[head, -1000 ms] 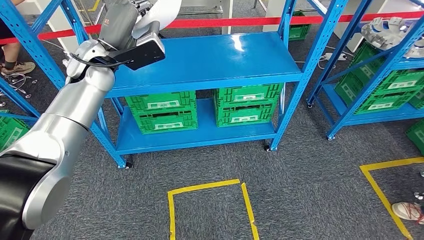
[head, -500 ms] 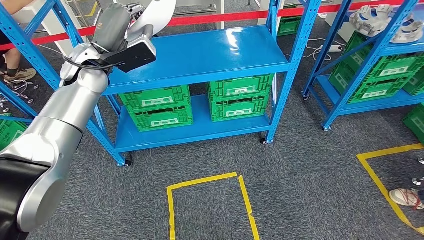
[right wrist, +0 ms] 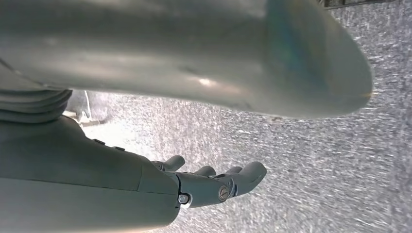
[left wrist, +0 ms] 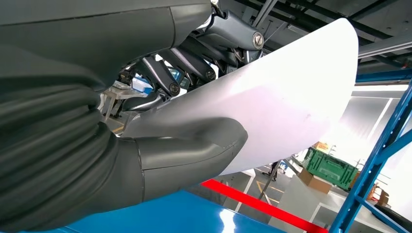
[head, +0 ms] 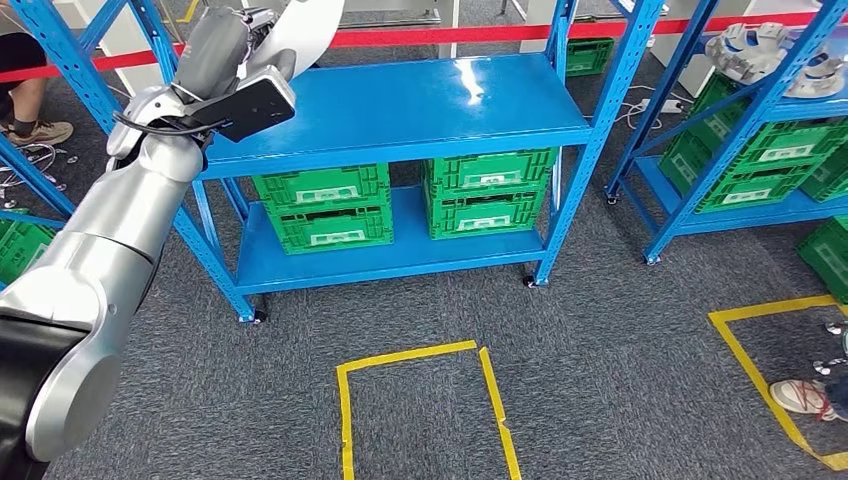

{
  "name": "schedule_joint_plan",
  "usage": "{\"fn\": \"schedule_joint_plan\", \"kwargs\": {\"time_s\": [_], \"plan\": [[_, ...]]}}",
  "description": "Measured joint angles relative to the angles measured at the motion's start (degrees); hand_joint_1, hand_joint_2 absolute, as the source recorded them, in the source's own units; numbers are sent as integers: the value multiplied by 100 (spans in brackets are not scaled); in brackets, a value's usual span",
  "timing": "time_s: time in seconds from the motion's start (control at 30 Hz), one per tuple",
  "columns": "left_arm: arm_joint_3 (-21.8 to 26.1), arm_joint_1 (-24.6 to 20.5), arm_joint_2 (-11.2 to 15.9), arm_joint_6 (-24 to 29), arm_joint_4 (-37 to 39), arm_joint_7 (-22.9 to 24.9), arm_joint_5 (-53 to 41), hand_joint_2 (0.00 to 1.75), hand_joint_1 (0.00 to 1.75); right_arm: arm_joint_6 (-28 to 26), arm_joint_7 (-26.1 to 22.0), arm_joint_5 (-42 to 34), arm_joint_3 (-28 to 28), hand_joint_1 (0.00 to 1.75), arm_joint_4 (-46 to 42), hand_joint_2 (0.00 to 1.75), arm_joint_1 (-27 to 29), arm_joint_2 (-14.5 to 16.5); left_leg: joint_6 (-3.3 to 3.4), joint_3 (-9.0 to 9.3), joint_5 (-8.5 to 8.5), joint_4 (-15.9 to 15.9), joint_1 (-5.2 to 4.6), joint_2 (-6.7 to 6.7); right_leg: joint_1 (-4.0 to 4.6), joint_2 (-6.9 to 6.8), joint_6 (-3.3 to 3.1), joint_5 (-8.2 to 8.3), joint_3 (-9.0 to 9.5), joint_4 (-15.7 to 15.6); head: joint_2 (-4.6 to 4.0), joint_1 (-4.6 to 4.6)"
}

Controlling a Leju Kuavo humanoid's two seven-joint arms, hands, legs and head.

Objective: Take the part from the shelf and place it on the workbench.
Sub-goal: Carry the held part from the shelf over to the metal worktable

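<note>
While view has panned, left hand (head: 232,42) fingers (left wrist: 170,77) keep grasping white part (head: 305,25); right hand (right wrist: 214,182) released.

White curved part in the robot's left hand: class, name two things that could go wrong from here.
1. The left hand holds the white curved part at one end only; the long free end could twist or slip loose.
2. The part hangs beside the blue steel shelf upright; a swing might knock it.
</note>
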Motion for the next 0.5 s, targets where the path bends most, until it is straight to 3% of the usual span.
{"fn": "schedule_joint_plan", "kwargs": {"time_s": [0.17, 0.27, 0.33, 0.43, 0.47, 0.5], "plan": [[-2, 3, 3, 1, -24, 25, 21, 175, 175, 23, 15, -31, -28, 0, 0, 0, 0, 1, 63, -57, 20, 31, -46, -2, -41, 0, 89, 57, -32, -20, 0, -1], [-7, 2, -12, 1, -50, 27, 29, 175, 175, 34, 17, -37, -45, 0, 0, 0, 1, 1, 146, -50, 86, -28, -27, 23, -56, 9, 142, 44, -55, -10, 0, 1], [-11, 6, -32, 1, -71, 30, 37, 175, 175, 52, 32, -37, -48, 0, 0, 0, 2, 0, 204, -56, 143, -80, 2, 61, -55, 15, 157, -220, -219, 355, 0, 22], [-24, 72, -45, 0, -74, 28, 43, 175, 175, 71, 79, -37, -49, 0, 0, 0, 7, 0, 222, -121, 168, -63, -11, 113, -49, 16, 164, -794, -702, 1512, 0, 57], [-28, 103, -45, -1, -73, 25, 44, 175, 175, 73, 89, -37, -50, 0, 0, 0, 10, 0, 217, -142, 169, -45, -15, 136, -49, 15, 160, -837, -757, 1682, 0, 58], [-32, 126, -46, -1, -72, 20, 45, 175, 175, 75, 93, -37, -52, 0, 0, 0, 12, 0, 208, -163, 165, -20, -14, 161, -49, 10, 154, -774, -690, 1608, 0, 61]]}}
